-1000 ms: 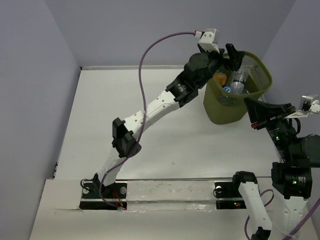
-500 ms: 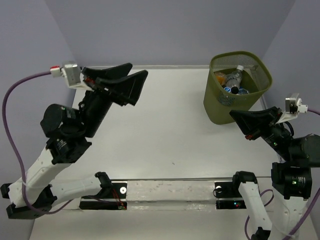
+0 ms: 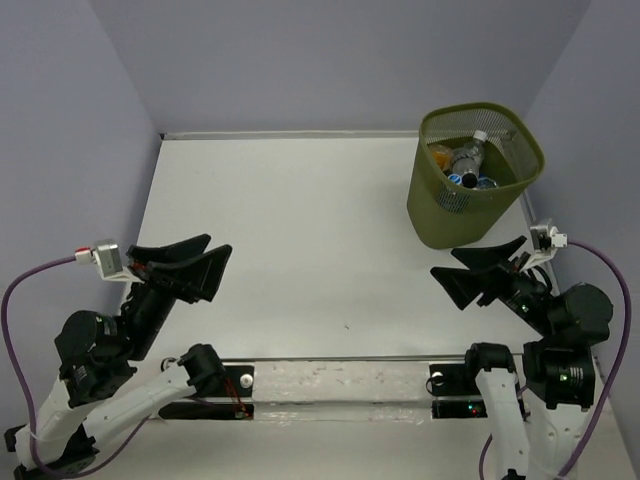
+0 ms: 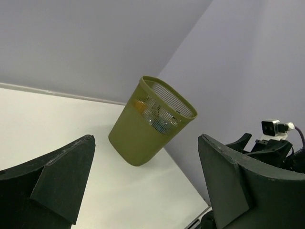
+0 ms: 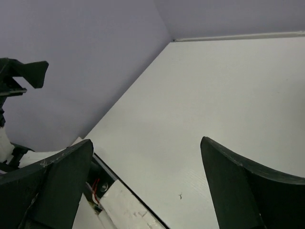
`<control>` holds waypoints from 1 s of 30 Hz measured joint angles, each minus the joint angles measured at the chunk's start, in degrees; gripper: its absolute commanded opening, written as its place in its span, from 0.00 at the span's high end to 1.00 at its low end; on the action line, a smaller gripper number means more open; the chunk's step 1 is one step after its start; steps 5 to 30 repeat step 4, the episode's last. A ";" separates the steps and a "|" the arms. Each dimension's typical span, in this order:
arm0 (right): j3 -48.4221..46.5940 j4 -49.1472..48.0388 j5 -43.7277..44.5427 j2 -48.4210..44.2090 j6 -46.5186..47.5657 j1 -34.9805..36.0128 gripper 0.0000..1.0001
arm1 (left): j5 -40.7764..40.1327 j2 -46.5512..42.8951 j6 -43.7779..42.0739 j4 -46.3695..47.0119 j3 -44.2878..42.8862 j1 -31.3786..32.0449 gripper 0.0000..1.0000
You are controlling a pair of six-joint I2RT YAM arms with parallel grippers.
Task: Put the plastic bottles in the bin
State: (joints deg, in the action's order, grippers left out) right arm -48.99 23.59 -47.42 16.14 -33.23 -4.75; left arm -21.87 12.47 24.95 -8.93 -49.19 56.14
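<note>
Looks done, or near it. Reading left tool (image 3: 215,250) and right tool (image 3: 443,262) as spread fully wide, gripping nothing. Finding the bin (image 3: 440,215) straight ahead of the left tool, well apart; near the right tool, off to its side and outside its wrist view. Counting several plastic bottles (image 3: 468,158) inside (exact number unclear through the mesh); spotting none on the tabletop (image 3: 300,220). To finish well: scan for strays before calling it, keep both tools wide and high, stay clear of the bin.
</note>
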 measured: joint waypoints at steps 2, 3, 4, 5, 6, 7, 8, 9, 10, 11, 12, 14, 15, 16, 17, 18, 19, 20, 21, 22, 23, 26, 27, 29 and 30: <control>0.04 0.57 1.27 0.50 0.00 0.00 0.00 | -0.70 -1.64 0.13 -0.55 1.70 -0.02 0.01; -0.13 0.50 1.84 0.79 0.00 0.00 0.00 | -0.70 -1.66 0.13 -0.76 2.10 0.00 0.01; -0.81 0.90 2.78 1.14 -0.02 0.00 0.00 | -0.81 -1.38 0.04 -1.11 2.36 0.00 0.01; -0.81 0.90 2.78 1.14 -0.02 0.00 0.00 | -0.81 -1.38 0.04 -1.11 2.36 0.00 0.01; -0.81 0.90 2.78 1.14 -0.02 0.00 0.00 | -0.81 -1.38 0.04 -1.11 2.36 0.00 0.01; -0.81 0.90 2.78 1.14 -0.02 0.00 0.00 | -0.81 -1.38 0.04 -1.11 2.36 0.00 0.01; -0.81 0.90 2.78 1.14 -0.02 0.00 0.00 | -0.81 -1.38 0.04 -1.11 2.36 0.00 0.01; -0.81 0.90 2.78 1.14 -0.02 0.00 0.00 | -0.81 -1.38 0.04 -1.11 2.36 0.00 0.01; -0.81 0.90 2.78 1.14 -0.02 0.00 0.00 | -0.81 -1.38 0.04 -1.11 2.36 0.00 0.01; -0.81 0.90 2.78 1.14 -0.02 0.00 0.00 | -0.81 -1.38 0.04 -1.11 2.36 0.00 0.01; -0.81 0.90 2.78 1.14 -0.02 0.00 0.00 | -0.81 -1.38 0.04 -1.11 2.36 0.00 0.01; -0.81 0.90 2.78 1.14 -0.02 0.00 0.00 | -0.81 -1.38 0.04 -1.11 2.36 0.00 0.01; -0.81 0.90 2.78 1.14 -0.02 0.00 0.00 | -0.81 -1.38 0.04 -1.11 2.36 0.00 0.01; -0.81 0.90 2.78 1.14 -0.02 0.00 0.00 | -0.81 -1.38 0.04 -1.11 2.36 0.00 0.01; -0.81 0.90 2.78 1.14 -0.02 0.00 0.00 | -0.81 -1.38 0.04 -1.11 2.36 0.00 0.01; -0.81 0.90 2.78 1.14 -0.02 0.00 0.00 | -0.81 -1.38 0.04 -1.11 2.36 0.00 0.01; -0.81 0.90 2.78 1.14 -0.02 0.00 0.00 | -0.81 -1.38 0.04 -1.11 2.36 0.00 0.01; -0.81 0.90 2.78 1.14 -0.02 0.00 0.00 | -0.81 -1.38 0.04 -1.11 2.36 0.00 0.01; -0.81 0.90 2.78 1.14 -0.02 0.00 0.00 | -0.81 -1.38 0.04 -1.11 2.36 0.00 0.01; -0.81 0.90 2.78 1.14 -0.02 0.00 0.00 | -0.81 -1.38 0.04 -1.11 2.36 0.00 0.01; -0.81 0.90 2.78 1.14 -0.02 0.00 0.00 | -0.81 -1.38 0.04 -1.11 2.36 0.00 0.01; -0.81 0.90 2.78 1.14 -0.02 0.00 0.00 | -0.81 -1.38 0.04 -1.11 2.36 0.00 0.01; -0.81 0.90 2.78 1.14 -0.02 0.00 0.00 | -0.81 -1.38 0.04 -1.11 2.36 0.00 0.01; -0.81 0.90 2.78 1.14 -0.02 0.00 0.00 | -0.81 -1.38 0.04 -1.11 2.36 0.00 0.01; -0.81 0.90 2.78 1.14 -0.02 0.00 0.00 | -0.81 -1.38 0.04 -1.11 2.36 0.00 0.01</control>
